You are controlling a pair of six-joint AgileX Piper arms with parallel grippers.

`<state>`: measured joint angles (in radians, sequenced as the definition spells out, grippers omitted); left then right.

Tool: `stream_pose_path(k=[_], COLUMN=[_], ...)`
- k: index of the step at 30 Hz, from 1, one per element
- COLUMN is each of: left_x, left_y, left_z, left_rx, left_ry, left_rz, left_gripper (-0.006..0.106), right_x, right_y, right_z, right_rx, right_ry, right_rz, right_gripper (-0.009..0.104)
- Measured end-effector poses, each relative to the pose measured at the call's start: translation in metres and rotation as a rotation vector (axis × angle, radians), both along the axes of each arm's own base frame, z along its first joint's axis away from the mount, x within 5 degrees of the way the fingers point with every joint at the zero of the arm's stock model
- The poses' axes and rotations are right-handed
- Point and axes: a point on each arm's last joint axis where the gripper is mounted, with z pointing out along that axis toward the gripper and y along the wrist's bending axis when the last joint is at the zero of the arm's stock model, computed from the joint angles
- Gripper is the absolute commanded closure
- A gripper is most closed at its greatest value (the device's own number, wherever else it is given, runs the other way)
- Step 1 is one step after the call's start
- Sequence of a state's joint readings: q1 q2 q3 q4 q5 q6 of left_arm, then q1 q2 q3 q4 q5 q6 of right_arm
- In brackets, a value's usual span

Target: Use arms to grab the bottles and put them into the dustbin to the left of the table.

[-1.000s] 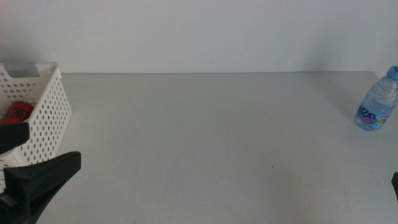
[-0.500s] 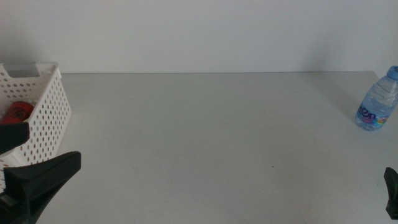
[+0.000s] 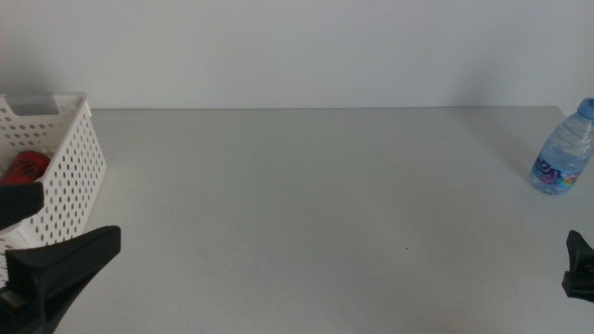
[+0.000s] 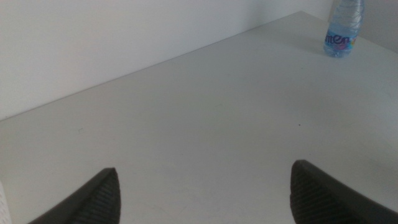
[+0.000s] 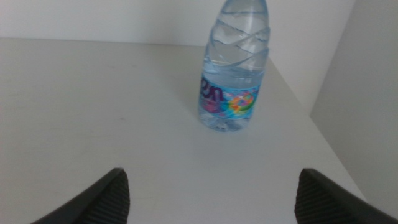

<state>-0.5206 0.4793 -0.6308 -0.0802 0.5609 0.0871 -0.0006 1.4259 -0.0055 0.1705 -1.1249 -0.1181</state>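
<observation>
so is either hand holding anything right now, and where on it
Nothing is held. The left hand is open over bare table by the bin; the right hand is open, facing the water bottle but short of it.

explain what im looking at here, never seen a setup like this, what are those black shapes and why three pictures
This is a two-armed robot at a grey table, photographed by three cameras at one moment. The wide picture looks forward and down over the table. The other two come from cameras on each arm's wrist, so the two black wedges at their bottom edge are that gripper's own jaws.

The left gripper waits at the near left, beside the white basket, jaws open, holding nothing. A red can lies inside the basket.

The right gripper shows only as a dark tip at the wide picture's lower right corner. Its jaws are open and point at a small water bottle, which stands upright near the table's far right edge, not yet touched.
</observation>
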Motion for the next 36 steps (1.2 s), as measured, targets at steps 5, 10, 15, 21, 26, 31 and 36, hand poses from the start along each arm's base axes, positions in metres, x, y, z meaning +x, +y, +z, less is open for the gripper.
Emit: stream_pose_path(k=[5,10,15,21,26,31,36], left_x=[0.0,0.0,0.0,0.0,0.0,0.0,0.0], left_y=[0.0,0.0,0.0,0.0,0.0,0.0,0.0], left_z=[0.0,0.0,0.0,0.0,0.0,0.0,0.0], left_rx=[0.0,0.0,0.0,0.0,0.0,0.0,0.0], left_ry=[0.0,0.0,0.0,0.0,0.0,0.0,0.0], left_rz=[0.0,0.0,0.0,0.0,0.0,0.0,0.0], left_gripper=[0.007,0.007,0.007,0.007,0.007,0.007,0.007], right_x=[0.023,0.049,0.077,0.11,0.129,0.14,0.153], right_y=[-0.006,-0.013,-0.016,-0.015,-0.016,-0.02,-0.021], right_z=[-0.007,-0.018,-0.026,-0.025,-0.015,-0.008,-0.008], right_rx=[-0.026,-0.071,-0.076,-0.072,-0.071,-0.097,-0.12], right_ry=[0.037,0.078,0.077,0.024,-0.038,-0.066,-0.079], right_rz=[-0.065,-0.139,-0.165,-0.165,-0.175,-0.22,-0.234], right_gripper=[0.027,0.027,0.027,0.027,0.027,0.027,0.027])
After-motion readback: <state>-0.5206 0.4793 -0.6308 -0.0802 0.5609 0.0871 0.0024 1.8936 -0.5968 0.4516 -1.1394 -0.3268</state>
